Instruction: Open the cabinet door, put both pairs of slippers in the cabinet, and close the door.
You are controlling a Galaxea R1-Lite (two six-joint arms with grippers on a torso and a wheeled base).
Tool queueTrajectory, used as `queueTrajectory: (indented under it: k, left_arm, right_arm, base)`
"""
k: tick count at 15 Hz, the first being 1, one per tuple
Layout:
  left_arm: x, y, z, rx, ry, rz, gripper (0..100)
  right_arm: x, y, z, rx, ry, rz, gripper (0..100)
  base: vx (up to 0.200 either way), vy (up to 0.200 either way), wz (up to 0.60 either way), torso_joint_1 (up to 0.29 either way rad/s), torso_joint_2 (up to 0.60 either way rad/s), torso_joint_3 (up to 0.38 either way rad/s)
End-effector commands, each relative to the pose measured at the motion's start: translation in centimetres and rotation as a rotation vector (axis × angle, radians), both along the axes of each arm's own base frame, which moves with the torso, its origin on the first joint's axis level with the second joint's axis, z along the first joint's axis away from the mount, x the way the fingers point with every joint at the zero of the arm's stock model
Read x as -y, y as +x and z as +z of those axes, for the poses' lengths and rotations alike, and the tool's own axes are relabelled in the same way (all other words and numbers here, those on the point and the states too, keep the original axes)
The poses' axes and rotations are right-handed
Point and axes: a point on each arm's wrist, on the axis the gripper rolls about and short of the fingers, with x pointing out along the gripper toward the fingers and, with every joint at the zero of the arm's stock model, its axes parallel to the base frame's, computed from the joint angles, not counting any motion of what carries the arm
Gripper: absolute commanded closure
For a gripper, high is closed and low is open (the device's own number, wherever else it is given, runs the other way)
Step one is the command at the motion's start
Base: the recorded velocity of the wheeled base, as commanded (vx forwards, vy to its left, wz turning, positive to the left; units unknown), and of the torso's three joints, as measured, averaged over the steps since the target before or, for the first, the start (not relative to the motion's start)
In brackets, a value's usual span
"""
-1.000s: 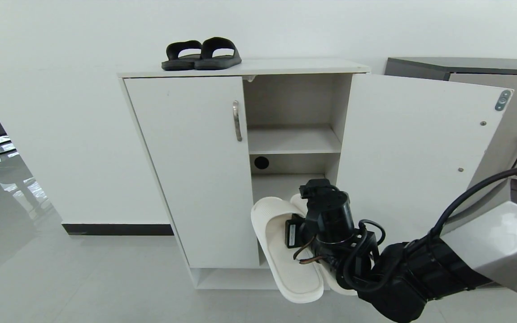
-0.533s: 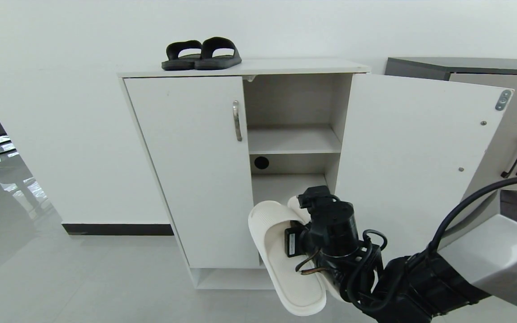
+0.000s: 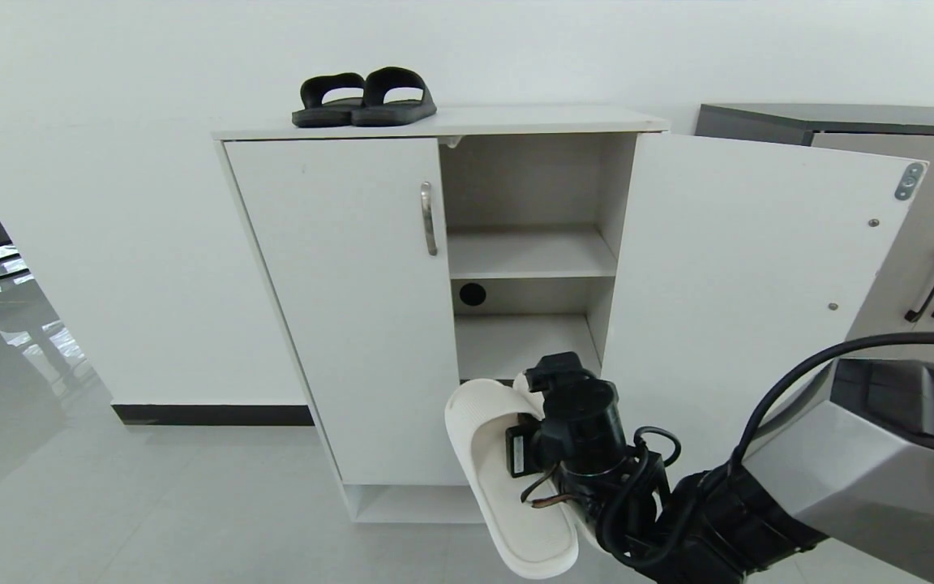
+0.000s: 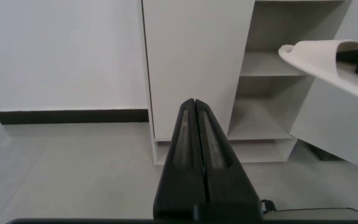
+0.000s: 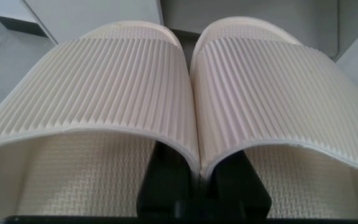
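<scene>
A white cabinet [image 3: 353, 324] stands against the wall, its right door [image 3: 726, 292] swung open and its left door shut. A pair of black slippers [image 3: 366, 99] rests on the cabinet top. My right gripper [image 3: 536, 405] is shut on a pair of white slippers [image 3: 499, 478], held side by side in front of the open compartment, below its lower shelf [image 3: 524, 345]. In the right wrist view the ribbed straps of the white slippers [image 5: 185, 87] are pinched together. My left gripper [image 4: 195, 109] is shut with nothing in it, low over the floor facing the cabinet [image 4: 197, 68].
A grey cabinet [image 3: 921, 243] with black handles stands right of the open door. The upper shelf [image 3: 528, 251] and lower shelf hold nothing. Open floor [image 3: 151, 503] lies to the left; chairs sit at the far left edge.
My right arm with the white slippers has dropped lower and drawn slightly back from the cabinet opening. The black slippers and doors have not moved.
</scene>
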Motion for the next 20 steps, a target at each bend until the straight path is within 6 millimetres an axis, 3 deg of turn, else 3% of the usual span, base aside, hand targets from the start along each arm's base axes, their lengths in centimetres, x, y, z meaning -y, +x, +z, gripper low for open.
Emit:
queueTrajectory:
  k: [1, 10, 20]
  left_arm:
    - [0.0, 0.0, 0.0, -0.001, 0.002, 0.001, 100]
    - [0.0, 0.1, 0.0, -0.02, 0.05, -0.021, 100]
    - [0.0, 0.2, 0.0, -0.027, 0.037, -0.028, 100]
  right_arm:
    - [-0.5, 0.4, -1.5, -0.019, -0.022, -0.001, 100]
    - [-1.3, 1.7, -0.9, -0.078, -0.025, -0.109, 100]
    - [-1.7, 2.0, -0.5, -0.029, -0.012, -0.182, 100]
  base:
    - [0.0, 0.0, 0.0, 0.0, 0.0, 0.0]
    - [0.0, 0.0, 0.0, 0.0, 0.0, 0.0]
    - [0.0, 0.0, 0.0, 0.004, 0.0, -0.173]
